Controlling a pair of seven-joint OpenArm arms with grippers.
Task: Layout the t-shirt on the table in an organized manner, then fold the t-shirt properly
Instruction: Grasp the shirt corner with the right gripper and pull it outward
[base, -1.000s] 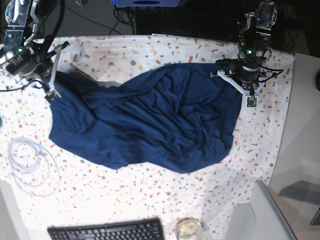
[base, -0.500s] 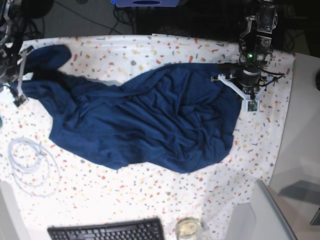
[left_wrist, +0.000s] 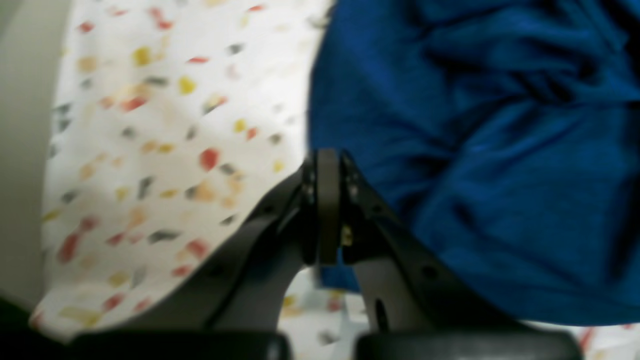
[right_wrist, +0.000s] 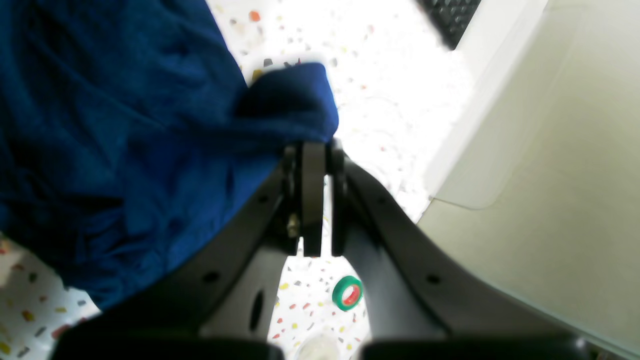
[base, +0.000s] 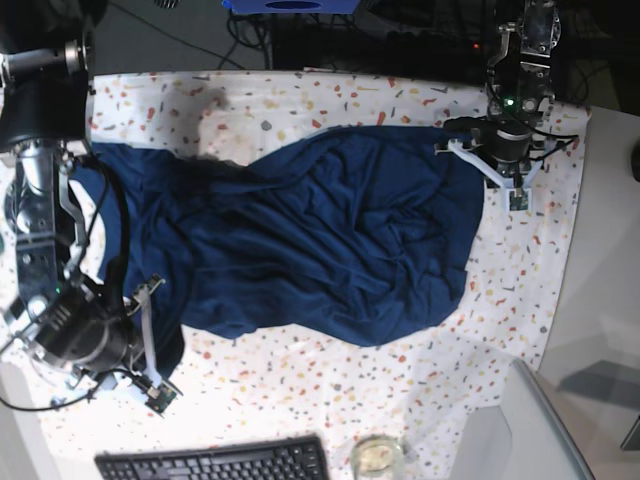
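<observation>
The dark navy t-shirt (base: 320, 230) lies crumpled across the speckled table (base: 330, 400). My right gripper (base: 148, 342), at the near left in the base view, is shut on a bunched fold of the shirt's left end. In the right wrist view that fold (right_wrist: 290, 100) hangs from the closed gripper (right_wrist: 315, 150). My left gripper (base: 487, 165) sits at the shirt's far right corner. The left wrist view shows this gripper (left_wrist: 324, 157) shut right on the edge of the cloth (left_wrist: 475, 150), with table cloth (left_wrist: 150, 125) to its left.
A black keyboard (base: 215, 462) and a small glass jar (base: 377, 455) stand at the front edge. A grey panel (base: 525, 425) leans at the front right. A green tape roll (right_wrist: 347, 292) lies below my right gripper, beside a pale wall (right_wrist: 525, 175).
My right arm has swung from the far left corner down to the near left, dragging the shirt's left end along. My left arm edged slightly back and right. Both grippers stayed shut.
</observation>
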